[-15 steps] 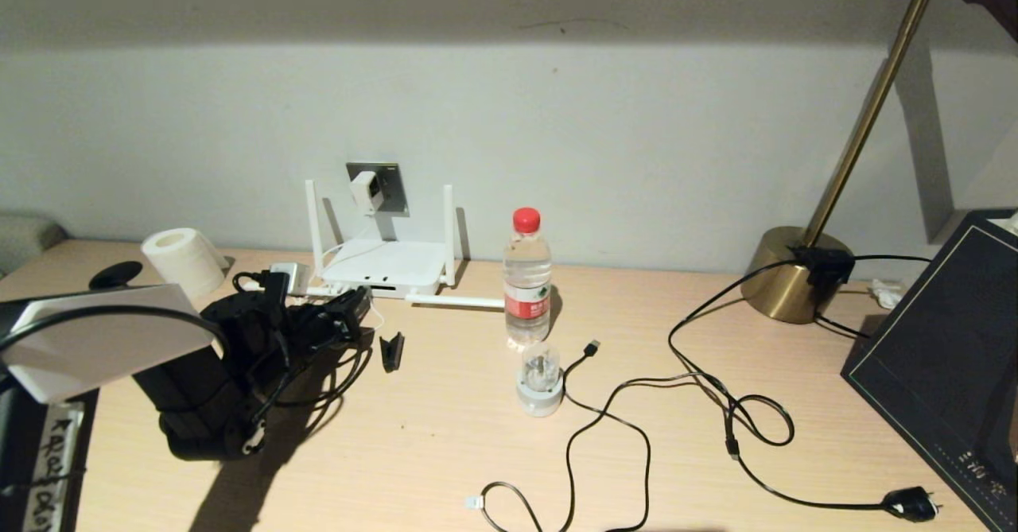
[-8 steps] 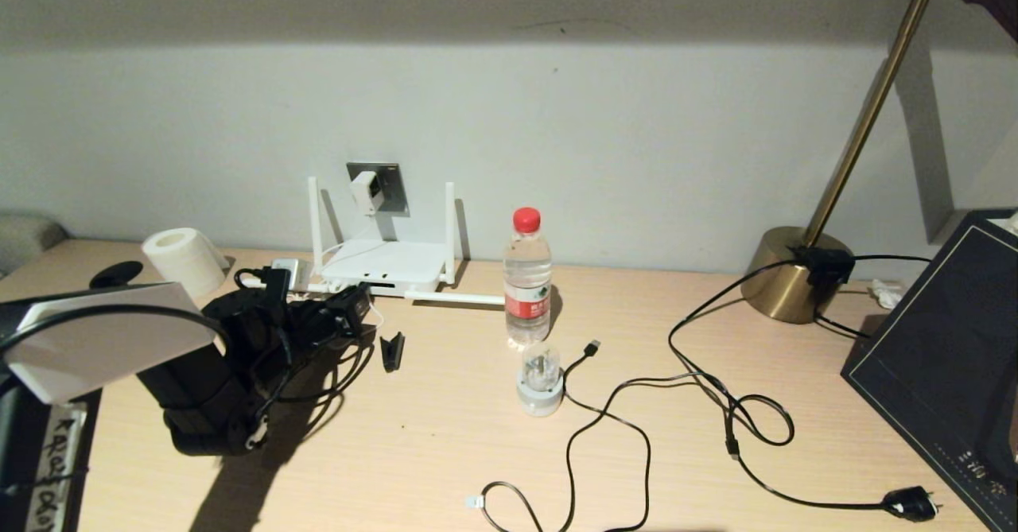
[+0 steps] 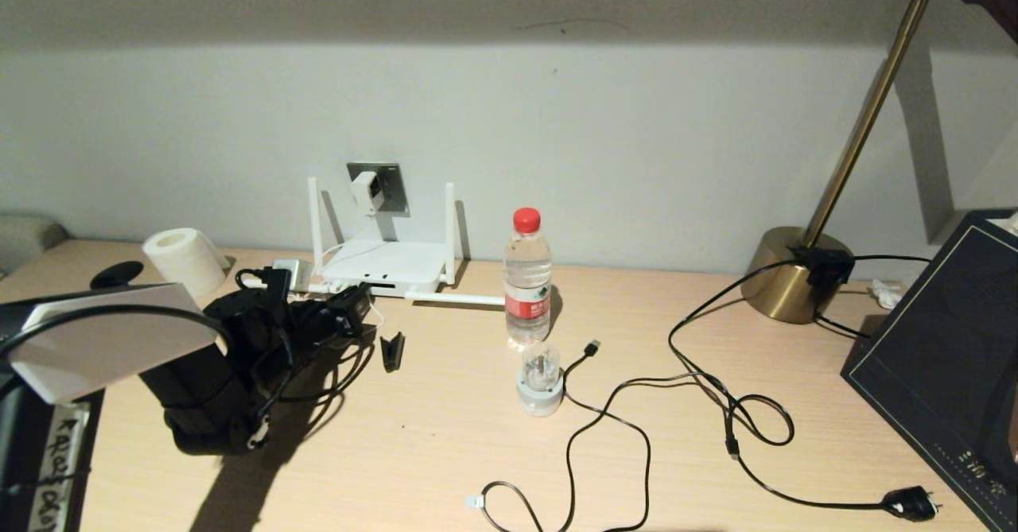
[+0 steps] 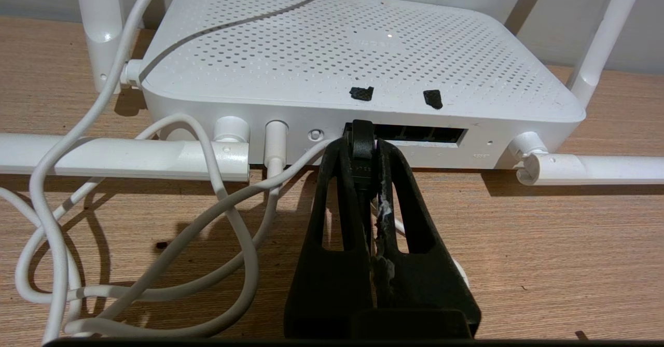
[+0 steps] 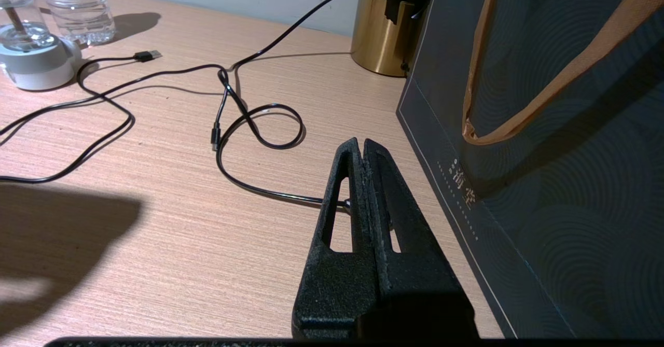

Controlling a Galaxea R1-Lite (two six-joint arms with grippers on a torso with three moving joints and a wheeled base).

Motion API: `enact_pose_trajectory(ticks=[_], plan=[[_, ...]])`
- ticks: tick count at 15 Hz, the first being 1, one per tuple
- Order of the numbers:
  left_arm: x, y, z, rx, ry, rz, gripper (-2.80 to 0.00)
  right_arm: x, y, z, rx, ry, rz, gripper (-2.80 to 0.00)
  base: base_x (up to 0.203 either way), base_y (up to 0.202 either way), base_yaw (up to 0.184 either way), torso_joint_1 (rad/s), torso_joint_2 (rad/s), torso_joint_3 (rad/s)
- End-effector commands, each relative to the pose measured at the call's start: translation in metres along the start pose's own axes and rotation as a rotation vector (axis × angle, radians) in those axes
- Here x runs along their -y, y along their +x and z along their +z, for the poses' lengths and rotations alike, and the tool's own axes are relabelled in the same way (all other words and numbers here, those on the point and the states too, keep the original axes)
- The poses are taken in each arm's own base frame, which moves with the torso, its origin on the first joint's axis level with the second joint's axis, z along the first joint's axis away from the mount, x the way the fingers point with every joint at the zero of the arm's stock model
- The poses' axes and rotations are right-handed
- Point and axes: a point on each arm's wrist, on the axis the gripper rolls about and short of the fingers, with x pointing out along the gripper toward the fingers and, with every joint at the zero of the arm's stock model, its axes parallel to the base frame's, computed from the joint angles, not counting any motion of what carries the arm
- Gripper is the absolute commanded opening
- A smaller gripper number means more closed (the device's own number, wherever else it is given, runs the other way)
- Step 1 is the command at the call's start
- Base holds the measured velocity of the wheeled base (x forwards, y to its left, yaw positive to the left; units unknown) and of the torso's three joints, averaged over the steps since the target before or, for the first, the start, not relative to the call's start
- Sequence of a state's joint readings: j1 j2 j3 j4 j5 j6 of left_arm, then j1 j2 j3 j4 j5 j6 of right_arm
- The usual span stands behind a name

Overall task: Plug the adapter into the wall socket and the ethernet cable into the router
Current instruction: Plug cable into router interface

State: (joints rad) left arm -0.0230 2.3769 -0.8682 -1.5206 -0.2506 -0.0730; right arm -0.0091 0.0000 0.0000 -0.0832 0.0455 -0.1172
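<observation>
A white router [image 3: 386, 263] sits flat on a wooden desk [image 3: 445, 452] against the wall, two antennas upright, two lying along the desk. Directly above it a grey wall socket [image 3: 380, 186] already carries the white adapter [image 3: 366, 192], whose thin white cord [image 4: 228, 217] loops down to the router's front edge. The left gripper [image 4: 364, 129] reaches level across the desk toward that edge, from the robot's left side. Its fingers are pressed together, pinching the black plug end of the ethernet cable [image 4: 361, 144]. The plug's long axis points straight ahead, in line with the gripper and square to the router's front. Its tip sits at the leftmost opening of the dark port slot [image 4: 415, 134]; whether it is seated home or only at the mouth cannot be told. The next move seems to turn on this alignment: a straight push forward along the plug's axis, with little room sideways. Two small black marks lie on the router's lid just above the slot. The right gripper [image 5: 361, 144] is parked far to the right, fingers pressed together and holding nothing, hovering over the desk beside a dark paper bag [image 5: 544, 155]. A different black cable [image 5: 249, 124] lies in loops beneath and ahead of it. The left arm is much the nearer to the router. A water bottle [image 3: 526, 277] stands to the router's right.
</observation>
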Motion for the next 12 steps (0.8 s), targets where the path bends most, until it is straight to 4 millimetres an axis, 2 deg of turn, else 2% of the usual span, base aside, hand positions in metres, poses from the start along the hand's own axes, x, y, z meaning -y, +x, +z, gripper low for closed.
enact_pose_trajectory(ticks=[1, 12], plan=[[-0.0004, 0.0006, -0.0034, -0.001, -0.001, 0.0, -2.8, -0.0011, 0.0021, -0.0098, -0.035, 0.001, 0.005, -2.8, 0.0, 0.0, 0.0, 0.0, 0.0, 0.0], [-0.0033, 0.009, -0.0103, 0.007, -0.007, 0.011, -2.8, -0.0011, 0.0021, -0.0098, -0.035, 0.001, 0.005, -2.8, 0.0, 0.0, 0.0, 0.0, 0.0, 0.0]])
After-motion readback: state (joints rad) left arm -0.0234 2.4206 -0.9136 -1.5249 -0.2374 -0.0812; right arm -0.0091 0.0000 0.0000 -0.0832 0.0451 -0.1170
